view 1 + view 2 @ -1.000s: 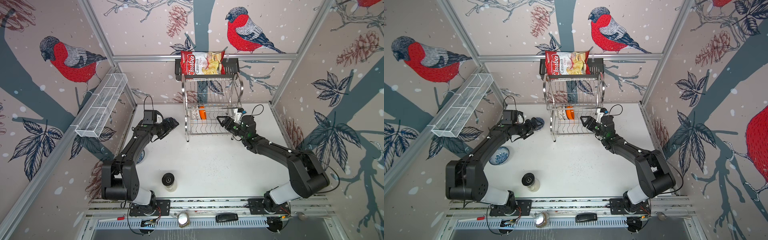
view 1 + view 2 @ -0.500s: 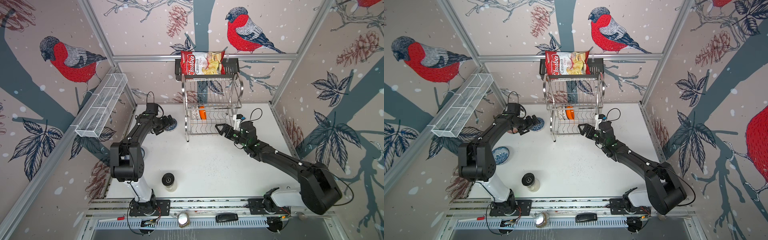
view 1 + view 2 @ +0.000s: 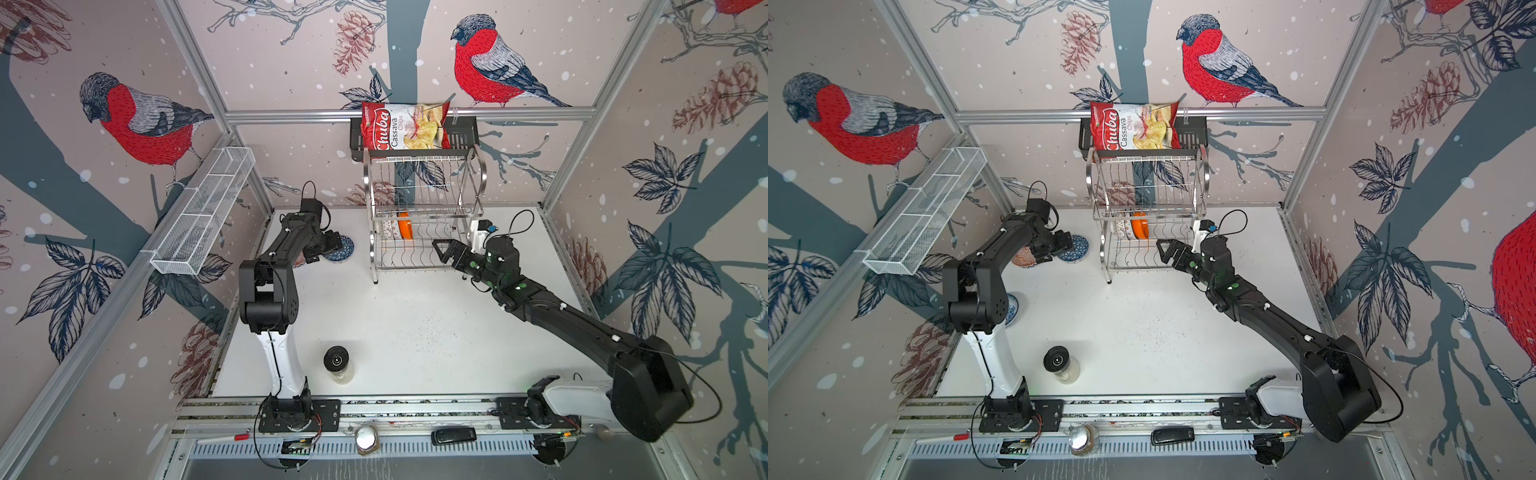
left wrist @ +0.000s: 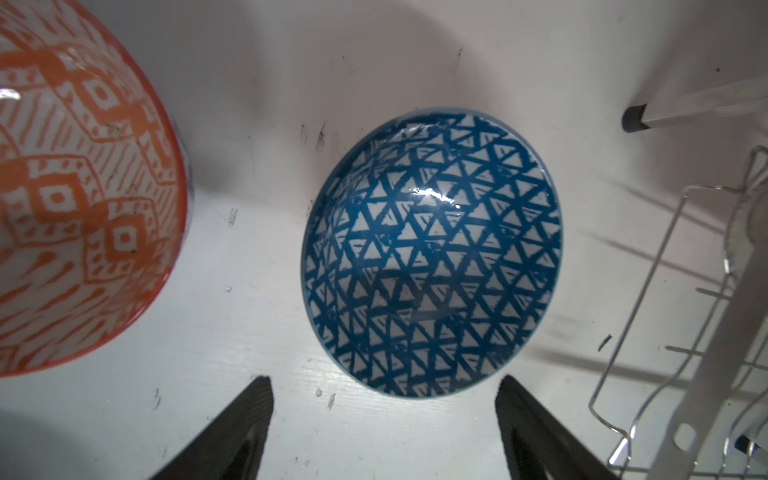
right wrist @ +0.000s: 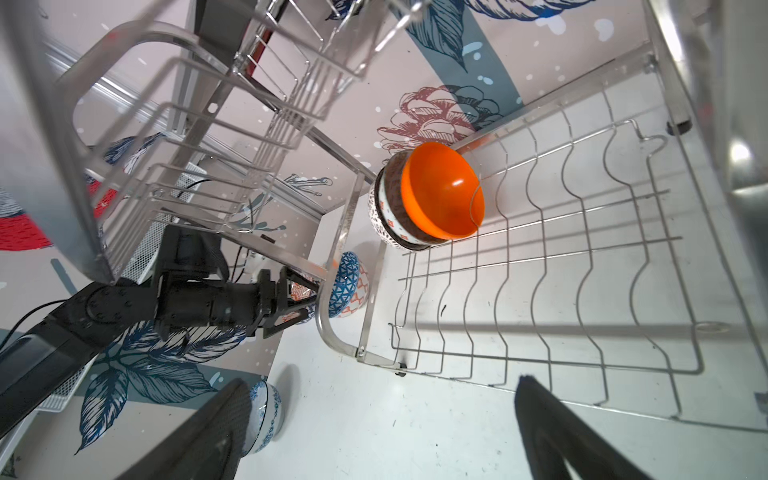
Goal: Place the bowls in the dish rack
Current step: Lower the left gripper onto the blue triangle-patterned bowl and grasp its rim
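The left gripper [image 4: 383, 380] has its jaws apart and holds nothing; the blue bowl [image 4: 432, 257] sits upright on the table [image 3: 395, 316] with its near rim just at the fingertips, left of the rack [image 3: 419, 216]. The orange-and-white bowl [image 4: 75, 199] stands just to its left, apart from it. The step in hand looks like picking up the blue bowl. As the jaws stand they flank the rim rather than pinch it, so the wrist likely needs turning until one finger drops inside the wall and the other stays outside, then a firm squeeze, since the glaze looks slippery. The approach should stay clear of the orange-and-white bowl and of the rack's leg on the right. The right gripper [image 5: 382, 380] is also spread wide and empty, hovering at the near side of the rack's lower tier, where the orange bowl [image 5: 444, 195] already stands on edge against a patterned bowl [image 5: 384, 216] at the left end. The slots to their right are free; the right arm probably should give way first. A floral bowl [image 3: 1013, 309] waits on the table near the left arm.
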Robot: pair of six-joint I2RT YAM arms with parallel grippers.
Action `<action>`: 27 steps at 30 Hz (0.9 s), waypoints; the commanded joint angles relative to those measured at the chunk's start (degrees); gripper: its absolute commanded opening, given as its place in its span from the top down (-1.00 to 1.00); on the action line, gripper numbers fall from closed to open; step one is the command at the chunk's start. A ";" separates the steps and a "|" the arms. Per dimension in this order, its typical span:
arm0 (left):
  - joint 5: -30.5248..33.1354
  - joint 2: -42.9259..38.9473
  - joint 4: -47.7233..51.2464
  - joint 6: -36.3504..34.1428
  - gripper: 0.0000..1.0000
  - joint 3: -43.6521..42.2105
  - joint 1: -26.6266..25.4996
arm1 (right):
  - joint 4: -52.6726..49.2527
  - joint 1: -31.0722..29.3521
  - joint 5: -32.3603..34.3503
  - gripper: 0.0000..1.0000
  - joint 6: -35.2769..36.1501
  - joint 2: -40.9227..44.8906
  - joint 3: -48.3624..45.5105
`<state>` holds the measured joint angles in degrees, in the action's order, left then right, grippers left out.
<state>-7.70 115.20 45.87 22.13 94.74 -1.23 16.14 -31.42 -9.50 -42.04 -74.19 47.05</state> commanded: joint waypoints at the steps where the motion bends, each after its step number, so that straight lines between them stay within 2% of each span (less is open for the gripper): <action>1: 2.17 1.73 3.13 -1.34 -0.59 1.80 0.18 | -0.44 -0.13 0.78 -0.99 3.01 -0.49 1.54; 6: 2.43 4.24 3.57 -1.78 -0.32 3.06 0.18 | -5.21 -0.13 1.66 -0.99 3.53 -2.38 4.21; 9: 2.23 5.52 3.63 -2.42 -0.04 3.68 0.21 | -6.89 -0.13 1.83 -0.99 3.76 -2.54 4.87; 13: 2.74 6.30 3.66 -2.62 0.11 4.61 0.17 | -8.08 0.04 1.59 -0.99 4.11 -2.10 4.91; 15: 2.70 6.91 4.03 -2.76 0.28 5.22 0.18 | -8.38 0.01 1.63 -0.99 4.20 -2.02 4.83; 17: 2.35 7.32 4.38 -2.92 0.60 5.50 0.14 | -9.63 0.00 2.68 -0.99 3.92 -1.99 5.19; 19: 2.76 7.10 4.74 -2.98 0.78 5.54 0.13 | -10.58 0.17 3.49 -0.99 3.52 -1.84 5.13; 22: 2.79 5.75 4.82 -3.14 0.85 4.58 0.18 | -10.52 0.56 3.61 -0.99 2.85 -1.41 4.64; 24: 3.12 4.73 5.39 -3.29 1.00 3.90 0.18 | -10.19 0.57 3.43 -0.99 2.41 -1.26 4.22; 27: 3.53 2.61 5.77 -3.58 1.00 2.15 0.18 | -9.90 0.55 3.26 -0.99 1.46 -1.45 3.84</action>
<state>-6.00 119.39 48.80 19.51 98.00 -1.23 5.72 -30.89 -6.61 -39.27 -75.83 51.18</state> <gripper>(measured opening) 0.077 0.995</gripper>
